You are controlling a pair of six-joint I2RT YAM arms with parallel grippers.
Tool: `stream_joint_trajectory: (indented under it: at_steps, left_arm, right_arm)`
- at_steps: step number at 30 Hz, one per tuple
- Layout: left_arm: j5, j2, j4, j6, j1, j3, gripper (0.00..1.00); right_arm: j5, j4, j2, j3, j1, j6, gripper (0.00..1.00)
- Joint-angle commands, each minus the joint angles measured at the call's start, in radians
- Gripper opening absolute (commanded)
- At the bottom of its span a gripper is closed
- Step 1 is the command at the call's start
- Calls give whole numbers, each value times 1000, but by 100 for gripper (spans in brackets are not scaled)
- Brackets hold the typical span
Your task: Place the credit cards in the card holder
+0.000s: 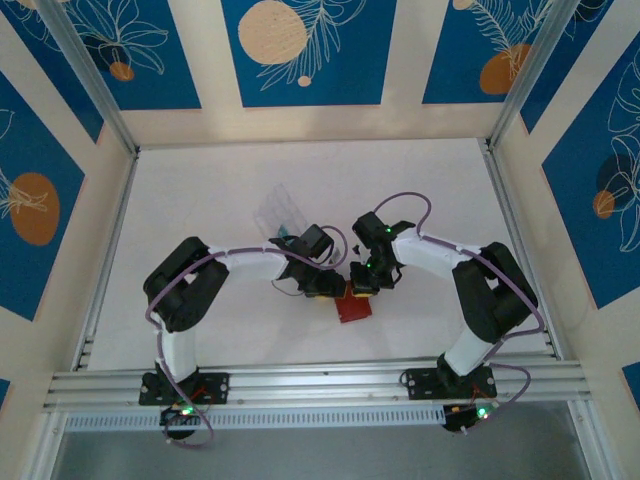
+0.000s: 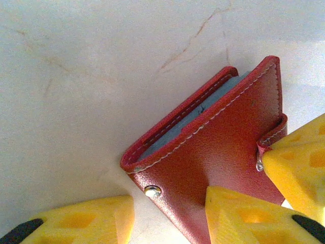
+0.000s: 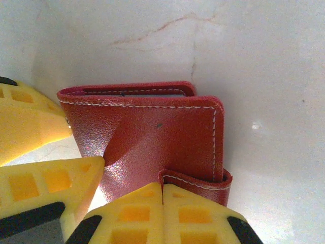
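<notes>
The red card holder (image 1: pixel 353 306) lies flat on the white bench (image 1: pixel 200 190), near the middle, and both hands meet over it. In the top view it sits at about 4 o'clock from the left hand (image 1: pixel 325 285) and at about 6 o'clock from the right hand (image 1: pixel 362 288). The right hand looks a little nearer to it.

In the left wrist view its long axis runs from about 11 o'clock to 5 o'clock. The pocket mouth faces 10 o'clock, away from the yellow fingers. A teal credit card (image 2: pixel 195 117) is inside this mouth, and only its long edge shows between the two stitched covers.

The left hand (image 2: pixel 170 203) is half open. One finger lies on the front cover, and the other is beside the corner without touching it. The right hand (image 3: pixel 162 190) is closed, finger against finger, with its tips at the closing strap (image 3: pixel 195 179). I cannot tell if a bit of strap is pinched.

The holder looks like grained leather with pale stitching, thin and soft, with a small metal snap stud (image 2: pixel 152 191). The card is flat, stiff and smooth. A clear plastic case (image 1: pixel 278 210) lies at 11 o'clock from the holder, apart from it.

I judge that any next push on the card must go along the long axis, from the mouth side.
</notes>
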State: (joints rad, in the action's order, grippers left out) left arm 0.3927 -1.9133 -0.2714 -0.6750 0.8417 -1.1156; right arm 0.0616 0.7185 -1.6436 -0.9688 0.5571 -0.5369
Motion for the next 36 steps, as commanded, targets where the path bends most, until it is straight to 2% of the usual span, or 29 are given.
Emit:
stream_joint_trajectory:
  at_steps: [1, 20, 36]
  left_arm:
    - [-2, -128, 224, 3, 34, 8, 44]
    - [0, -140, 231, -3, 34, 7, 44]
    - [-3, -155, 234, -8, 34, -4, 43]
  right_arm:
    - [-2, 73, 7, 48, -10, -23, 0]
    - [27, 33, -12, 91, 10, -48, 0]
    - [-24, 0, -48, 175, 62, -157, 0]
